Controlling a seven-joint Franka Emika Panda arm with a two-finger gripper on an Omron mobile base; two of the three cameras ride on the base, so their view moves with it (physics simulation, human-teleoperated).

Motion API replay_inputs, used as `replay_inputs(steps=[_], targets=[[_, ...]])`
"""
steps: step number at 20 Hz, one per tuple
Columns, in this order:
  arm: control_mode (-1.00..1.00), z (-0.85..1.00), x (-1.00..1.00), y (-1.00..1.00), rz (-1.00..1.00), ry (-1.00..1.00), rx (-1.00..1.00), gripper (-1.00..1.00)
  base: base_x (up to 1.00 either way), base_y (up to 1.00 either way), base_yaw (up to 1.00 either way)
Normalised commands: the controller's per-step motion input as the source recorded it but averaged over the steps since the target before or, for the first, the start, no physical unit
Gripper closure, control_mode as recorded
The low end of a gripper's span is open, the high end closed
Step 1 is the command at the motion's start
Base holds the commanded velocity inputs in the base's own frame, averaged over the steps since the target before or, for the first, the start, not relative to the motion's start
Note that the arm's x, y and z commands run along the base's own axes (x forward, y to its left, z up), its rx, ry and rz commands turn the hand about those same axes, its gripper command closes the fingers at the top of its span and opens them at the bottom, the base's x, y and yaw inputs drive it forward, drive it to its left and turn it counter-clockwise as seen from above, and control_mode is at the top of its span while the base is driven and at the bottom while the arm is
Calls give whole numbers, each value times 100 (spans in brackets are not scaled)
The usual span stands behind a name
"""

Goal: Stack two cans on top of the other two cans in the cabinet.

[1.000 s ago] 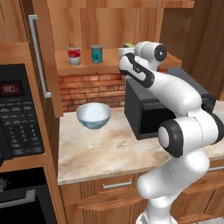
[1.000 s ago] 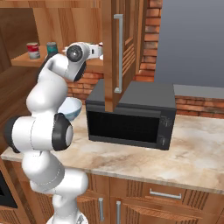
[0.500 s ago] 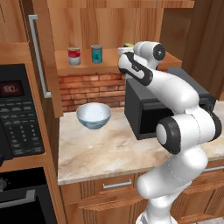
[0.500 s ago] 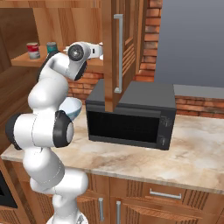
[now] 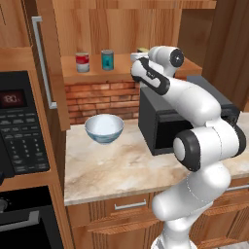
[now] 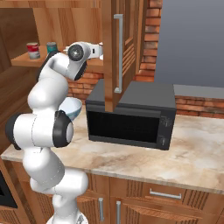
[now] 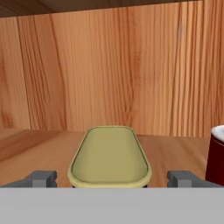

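In the hand view my gripper (image 7: 111,178) is open inside the cabinet (image 7: 113,74). Its fingertips (image 7: 41,178) stand either side of the dark blue can (image 7: 109,155), apart from it. I see mostly that can's yellow oblong top. The white can with the dark red band (image 7: 216,155) stands just right of it, cut off by the frame edge. On the shelf (image 5: 121,74), the silver can with the red and white label (image 5: 82,62) and the teal can (image 5: 107,59) stand side by side, left of my hand (image 5: 141,63).
The cabinet door with its long bar handle (image 5: 41,63) hangs open on the left; the other door (image 6: 116,52) hangs open over a black microwave (image 6: 131,116). A pale bowl (image 5: 104,128) sits on the marble counter (image 5: 112,170) below the shelf.
The arm has edged very slightly further toward the shelf. The cans, bowl and doors have not moved.
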Motion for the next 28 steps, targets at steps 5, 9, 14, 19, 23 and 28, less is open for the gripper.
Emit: replay_inputs(steps=[5, 9, 14, 19, 23, 28], targets=[[-100, 0, 0, 0, 0, 0, 0, 100, 0, 0, 0], [-100, 0, 0, 0, 0, 0, 0, 100, 0, 0, 0], [-100, 0, 0, 0, 0, 0, 0, 100, 0, 0, 0], [-100, 0, 0, 0, 0, 0, 0, 100, 0, 0, 0], [-100, 1, -1, 0, 0, 0, 0, 100, 0, 0, 0], [-100, 16, -6, 0, 0, 0, 0, 100, 0, 0, 0]])
